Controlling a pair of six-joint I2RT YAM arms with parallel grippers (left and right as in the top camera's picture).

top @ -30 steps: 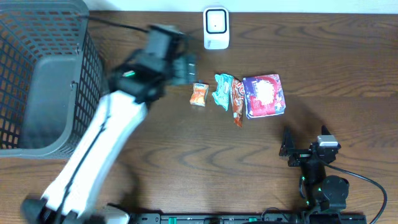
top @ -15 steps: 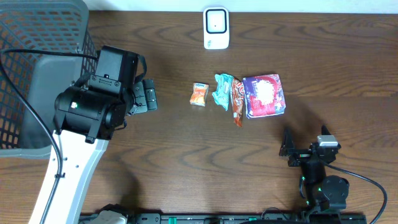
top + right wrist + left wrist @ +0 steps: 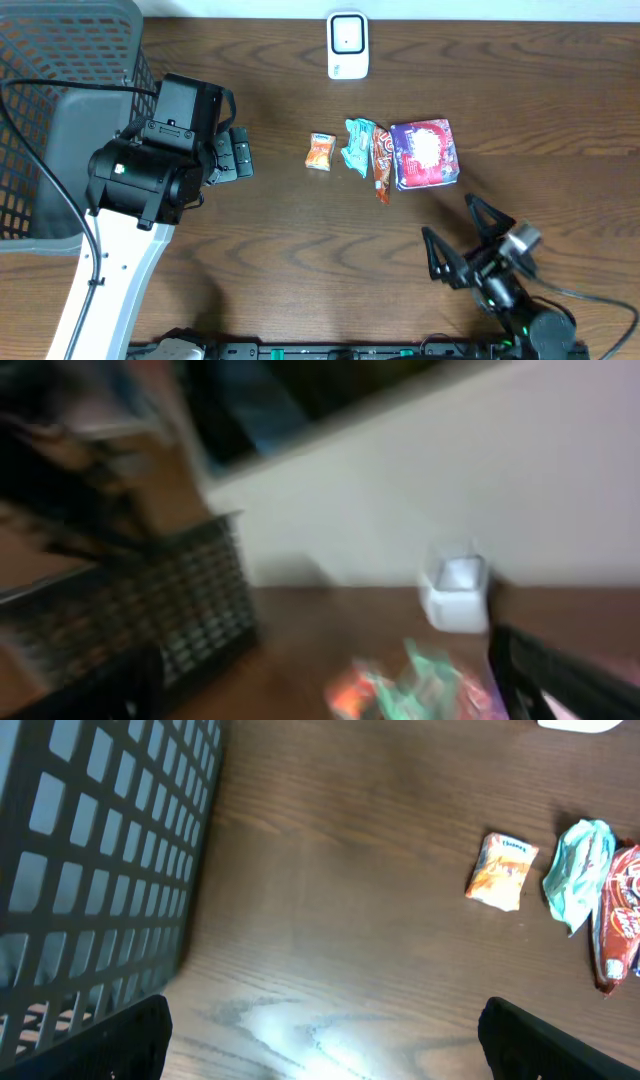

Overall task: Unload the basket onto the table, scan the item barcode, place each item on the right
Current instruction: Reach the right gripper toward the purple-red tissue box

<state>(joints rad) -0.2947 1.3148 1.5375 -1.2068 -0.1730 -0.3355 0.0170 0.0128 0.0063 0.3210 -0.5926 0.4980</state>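
While left pincer (image 3: 241,155) hangs wide, orange packet (image 3: 319,152) lies ahead, apart.

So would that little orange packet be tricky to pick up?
Probably light: the orange packet is the smallest item in the row. Its wrapper looks crinkled and puffy, so it would likely squash rather than stay stiff. Lying flat on the table, it should slide, not roll, if pushed.
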